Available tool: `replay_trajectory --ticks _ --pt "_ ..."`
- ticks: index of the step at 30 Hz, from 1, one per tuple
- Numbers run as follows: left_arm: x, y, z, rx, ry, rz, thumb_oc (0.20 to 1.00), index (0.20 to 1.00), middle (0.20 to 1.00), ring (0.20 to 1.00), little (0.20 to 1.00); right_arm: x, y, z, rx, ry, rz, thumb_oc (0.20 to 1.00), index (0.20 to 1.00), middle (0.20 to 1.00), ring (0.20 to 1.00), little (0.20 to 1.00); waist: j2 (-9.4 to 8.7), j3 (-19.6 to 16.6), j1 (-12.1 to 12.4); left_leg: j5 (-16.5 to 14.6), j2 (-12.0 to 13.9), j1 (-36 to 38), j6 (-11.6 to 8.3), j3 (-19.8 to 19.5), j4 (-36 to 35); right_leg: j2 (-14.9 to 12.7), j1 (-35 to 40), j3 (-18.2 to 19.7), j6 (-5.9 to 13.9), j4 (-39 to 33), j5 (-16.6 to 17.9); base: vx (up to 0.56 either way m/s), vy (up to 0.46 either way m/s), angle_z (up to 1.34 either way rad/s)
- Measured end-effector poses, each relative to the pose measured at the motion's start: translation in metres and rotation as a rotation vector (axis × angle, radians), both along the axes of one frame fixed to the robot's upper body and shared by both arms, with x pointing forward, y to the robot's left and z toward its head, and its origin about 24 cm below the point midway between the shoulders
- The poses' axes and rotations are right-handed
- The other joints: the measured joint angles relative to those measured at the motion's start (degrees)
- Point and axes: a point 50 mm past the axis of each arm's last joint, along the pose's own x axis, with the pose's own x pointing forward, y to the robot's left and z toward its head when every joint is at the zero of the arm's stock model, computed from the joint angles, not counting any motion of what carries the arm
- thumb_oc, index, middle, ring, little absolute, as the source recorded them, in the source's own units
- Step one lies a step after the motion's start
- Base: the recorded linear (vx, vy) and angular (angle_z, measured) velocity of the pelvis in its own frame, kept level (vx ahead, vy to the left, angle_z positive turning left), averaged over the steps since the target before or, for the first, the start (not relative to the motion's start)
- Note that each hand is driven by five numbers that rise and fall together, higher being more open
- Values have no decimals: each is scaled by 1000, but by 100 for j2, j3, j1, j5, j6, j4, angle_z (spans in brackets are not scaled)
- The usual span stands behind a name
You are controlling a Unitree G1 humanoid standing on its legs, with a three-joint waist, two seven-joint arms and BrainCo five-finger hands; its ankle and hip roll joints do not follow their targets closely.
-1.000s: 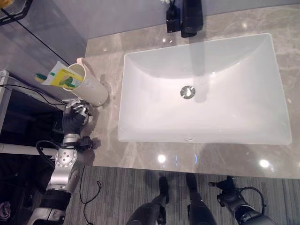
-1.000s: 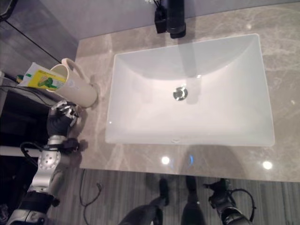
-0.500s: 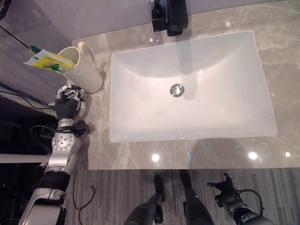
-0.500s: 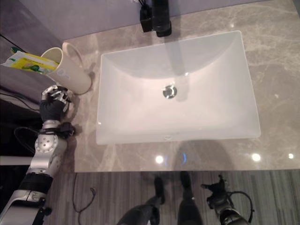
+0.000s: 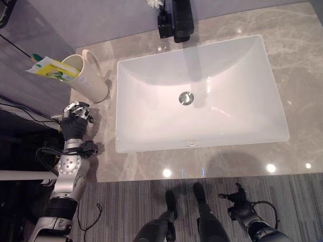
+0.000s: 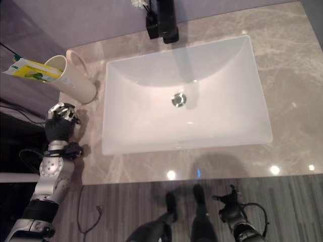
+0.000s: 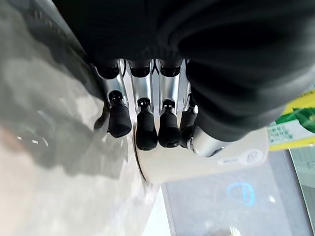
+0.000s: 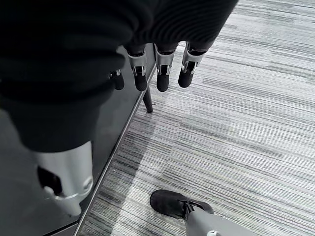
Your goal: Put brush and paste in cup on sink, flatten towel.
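- Left eye view: a cream cup [image 5: 90, 76] stands on the grey marble counter [image 5: 151, 161] at its left end, just beside the white rectangular sink basin [image 5: 199, 93]. A yellow-green toothpaste pack [image 5: 50, 69] and a green-tipped toothbrush [image 5: 36, 57] lean out of the cup's mouth toward the left. The left hand [image 5: 74, 121] sits near the counter's left edge, close in front of the cup and not touching it, its fingers bent inward with nothing in them. A black faucet [image 5: 181, 20] rises behind the basin, and a silver drain [image 5: 186, 98] marks the basin's middle. The right hand [image 5: 237, 201] hangs low over the striped grey floor [image 5: 126, 201], fingers loosely spread.
- Right eye view: same layout; a small white flower [image 6: 139, 4] shows beside the faucet's base.
- Left wrist view: the left hand's dark fingertips [image 7: 146, 132] curl together just over the counter, empty, with the cup's cream wall right past them and the toothpaste pack beyond it.
- Right wrist view: the right hand's fingers [image 8: 162, 69] hang relaxed and apart above the striped floor, beside a dark cabinet panel [image 8: 98, 128], holding nothing.
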Motion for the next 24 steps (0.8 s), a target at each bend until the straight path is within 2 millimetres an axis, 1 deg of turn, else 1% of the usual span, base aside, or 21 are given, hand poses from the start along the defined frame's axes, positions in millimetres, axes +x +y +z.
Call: replay_trajectory --ticks 1,3,6,12,13,16,17,18,19,21,22,24 --pt "3 -1 2 1 -3 -3 200 200 200 200 200 0 1 -1 4 1 0 1000 1000 1000 1000 1000 -9 -63 -5 -3 0 -61 3 4 0 2 -67 8 -6 0 12 0 0 0" --pt "7 0 2 1 1 6 200 200 200 200 200 0 3 -1 8 -1 1 1000 1000 1000 1000 1000 -10 -79 2 -2 1 -79 4 14 0 2 -76 12 19 1 60 6 -9 -4" --pt "14 3 8 6 -1 20 200 200 200 200 200 -3 4 -3 12 10 1 1000 1000 1000 1000 1000 -30 -116 -71 -2 0 -80 4 32 0 5 -87 49 9 1 77 3 -7 -3" --pt "29 7 18 -2 2 70 200 200 200 200 200 -17 4 -11 6 60 6 1000 1000 1000 1000 1000 -52 -187 -141 1 5 -141 7 58 0 12 -165 84 15 1 102 0 -2 -2" --pt "34 9 22 16 7 83 200 200 200 200 200 -20 5 -13 5 75 12 1000 1000 1000 1000 1000 -55 -188 -149 1 6 -151 8 62 0 13 -178 89 17 1 103 0 0 0" --pt "38 15 27 18 12 108 200 200 200 200 200 -26 5 -16 6 90 10 1000 1000 1000 1000 1000 -59 -187 -187 1 5 -168 8 95 -1 14 -205 105 22 1 106 -5 9 -4" --pt "38 20 28 28 20 121 200 200 200 200 200 -26 6 -16 8 91 13 1000 1000 1000 1000 1000 -65 -186 -236 1 6 -172 8 97 -1 15 -210 104 22 1 107 -10 12 -6" --pt "39 30 29 49 36 155 200 200 200 200 200 -25 7 -16 9 90 16 1000 1000 1000 1000 1000 -71 -189 -288 1 8 -171 8 152 -2 17 -221 125 25 0 105 -9 5 -9" --pt "40 33 30 50 41 171 200 200 200 200 200 -25 7 -16 9 89 16 1000 1000 1000 1000 1000 -75 -188 -287 1 10 -173 8 167 -2 18 -229 136 34 1 100 -6 1 -9" --pt "43 36 33 50 46 190 200 200 200 200 200 -26 7 -16 9 90 16 1000 1000 1000 1000 1000 -83 -182 -295 1 11 -185 8 174 -4 21 -246 144 38 0 99 0 1 -3" --pt "45 37 36 57 46 194 200 200 200 200 200 -26 7 -16 10 90 16 1000 1000 1000 1000 1000 -89 -178 -297 1 18 -199 8 174 -4 28 -258 143 38 0 100 0 0 0" --pt "45 36 37 57 41 194 200 200 200 200 200 -26 7 -16 10 89 17 1000 1000 1000 1000 1000 -97 -172 -294 0 22 -200 8 174 -4 33 -259 143 37 0 100 0 0 0"
